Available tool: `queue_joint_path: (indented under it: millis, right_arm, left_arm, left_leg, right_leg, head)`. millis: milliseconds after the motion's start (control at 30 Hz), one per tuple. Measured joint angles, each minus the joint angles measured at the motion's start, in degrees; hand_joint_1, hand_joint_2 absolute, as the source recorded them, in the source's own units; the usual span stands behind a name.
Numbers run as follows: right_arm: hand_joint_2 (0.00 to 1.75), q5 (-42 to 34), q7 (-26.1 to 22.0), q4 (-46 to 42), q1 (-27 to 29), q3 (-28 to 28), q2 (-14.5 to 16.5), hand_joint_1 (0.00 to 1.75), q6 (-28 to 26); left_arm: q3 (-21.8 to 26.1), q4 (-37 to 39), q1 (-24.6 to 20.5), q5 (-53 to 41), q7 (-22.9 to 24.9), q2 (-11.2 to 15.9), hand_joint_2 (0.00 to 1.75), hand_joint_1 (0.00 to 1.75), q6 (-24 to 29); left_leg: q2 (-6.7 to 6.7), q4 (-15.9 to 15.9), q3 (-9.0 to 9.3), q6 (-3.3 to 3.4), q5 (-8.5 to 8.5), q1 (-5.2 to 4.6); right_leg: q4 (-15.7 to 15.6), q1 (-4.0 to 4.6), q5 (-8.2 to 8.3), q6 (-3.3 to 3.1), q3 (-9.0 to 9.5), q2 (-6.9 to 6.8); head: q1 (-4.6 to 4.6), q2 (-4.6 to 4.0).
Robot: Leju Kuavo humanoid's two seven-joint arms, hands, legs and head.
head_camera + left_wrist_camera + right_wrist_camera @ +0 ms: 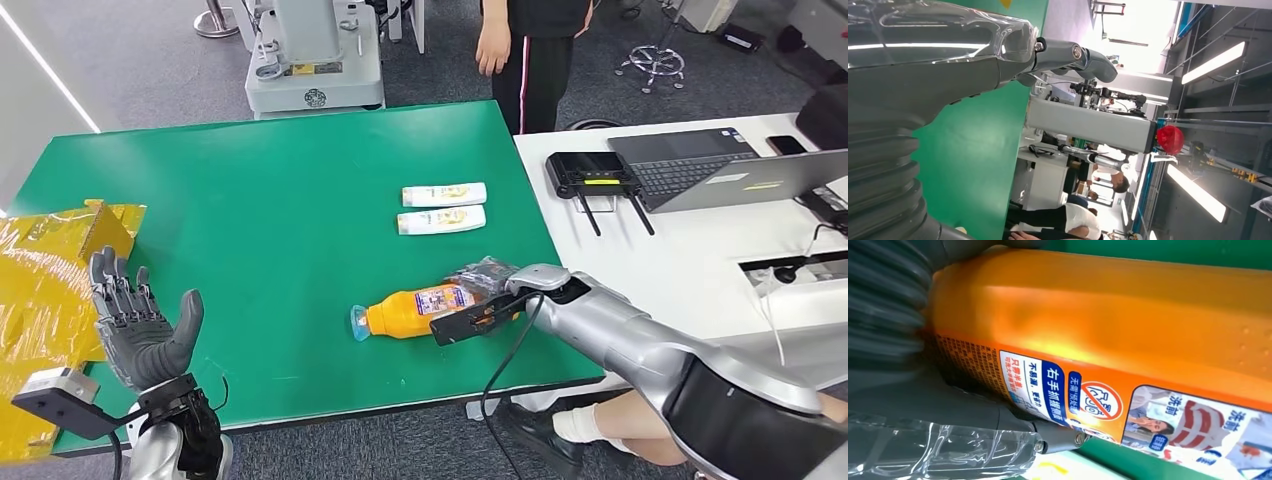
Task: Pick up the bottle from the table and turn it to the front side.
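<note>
An orange bottle with a pale blue cap and a printed label lies on its side near the front edge of the green table, cap pointing left. My right hand grips its base end, dark fingers curled over it. Up close, the bottle shows its label and the grey thumb pressed against it. Whether it rests on the table or is lifted slightly is unclear. My left hand is raised at the table's front left corner, palm open, fingers spread, holding nothing; the left hand hovers over the green table.
Two white tubes lie side by side behind the bottle. A cardboard box covered in yellow tape covers the table's left end. A white desk to the right carries a laptop and a black router. A person stands behind the table.
</note>
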Motion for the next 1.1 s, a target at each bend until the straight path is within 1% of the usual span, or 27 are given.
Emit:
queue_joint_path:
  millis: [200,367,433,533,600,667,767,833,967,1100]
  right_arm:
    - [1.75,-0.1,-0.3,-0.3,0.7,-0.8,0.0,1.75,-1.6]
    - [1.75,-1.1,-1.5,-1.1,1.7,-1.9,0.0,1.75,-4.2]
    - [1.75,-2.0,-2.6,-1.6,2.3,-2.6,0.0,1.75,-5.6]
    - [1.75,-3.6,-4.7,-2.6,3.9,-4.2,0.5,1.75,-9.2]
    - [1.75,-4.5,-6.2,-3.4,5.2,-5.5,1.4,1.75,-11.8]
    - [1.75,-5.7,-8.7,-4.5,7.0,-7.5,2.8,1.75,-15.7]
    - [1.75,-7.5,-13.3,-7.4,10.7,-11.8,5.6,1.75,-23.0]
    - [1.75,-7.9,-14.9,-9.5,12.9,-14.6,7.7,1.75,-26.1]
    - [1.75,-8.0,-15.6,-12.6,15.5,-18.2,10.6,1.75,-27.9]
    - [1.75,-8.7,-17.8,-15.7,18.2,-21.8,12.5,1.75,-30.1]
  left_arm:
    - [0.1,0.0,0.0,-0.1,0.0,0.0,1.75,0.00,-0.2]
    - [0.1,0.0,0.0,-0.4,0.0,0.0,1.75,0.00,-0.3]
    - [0.1,0.0,0.0,-0.5,0.0,0.0,1.75,0.00,-0.4]
    - [0.1,0.0,0.0,-0.6,0.0,0.0,1.75,0.00,-0.3]
    - [0.1,0.0,0.0,-0.8,0.0,0.0,1.75,0.00,-0.3]
    - [0.1,0.0,0.0,-1.2,0.0,0.0,1.75,0.00,-0.1]
    - [0.1,0.0,0.0,-2.3,0.0,0.0,1.75,0.00,0.7]
    - [0.1,0.0,0.0,-2.8,0.0,0.0,1.75,0.00,1.1]
    - [0.1,0.0,0.0,-3.0,0.0,-0.1,1.75,0.00,1.5]
    - [-0.1,0.2,0.0,-3.8,0.0,0.0,1.75,0.00,2.4]
  left_leg:
    - [0.05,0.0,0.03,0.05,0.05,0.00]
    - [0.04,0.0,0.02,0.06,0.05,0.01]
    - [0.04,0.0,-0.01,0.06,0.05,0.01]
    - [0.04,0.0,-0.06,0.06,0.04,0.01]
    - [0.01,0.0,-0.08,0.06,0.03,0.02]
    - [-0.04,0.0,-0.11,0.05,0.03,0.06]
    - [-0.01,0.0,-0.14,0.01,0.00,0.11]
    - [0.01,0.0,-0.14,0.00,-0.01,0.12]
    - [-0.02,0.0,-0.15,-0.01,-0.01,0.13]
    - [-0.03,0.0,-0.19,-0.01,0.00,0.12]
  right_leg:
    - [0.0,0.00,0.05,0.05,0.01,0.07]
    - [0.0,0.01,0.06,0.06,0.01,0.05]
    - [0.0,0.01,0.06,0.06,0.00,0.05]
    - [0.0,0.01,0.05,0.06,-0.05,0.06]
    - [0.0,0.02,0.03,0.05,-0.08,0.04]
    - [0.0,0.06,0.01,0.02,-0.09,-0.01]
    - [0.0,0.11,0.00,0.01,-0.13,0.02]
    - [0.0,0.12,-0.02,-0.01,-0.16,0.04]
    - [0.0,0.12,-0.05,-0.05,-0.18,0.02]
    - [0.0,0.12,-0.05,-0.04,-0.18,-0.01]
  head:
    - [-0.01,0.00]
    - [-0.01,0.00]
    - [-0.01,0.00]
    - [0.00,0.00]
    - [-0.02,0.00]
    - [-0.01,0.00]
    - [-0.01,0.00]
    - [-0.01,0.00]
    - [-0.02,0.00]
    - [0.01,0.00]
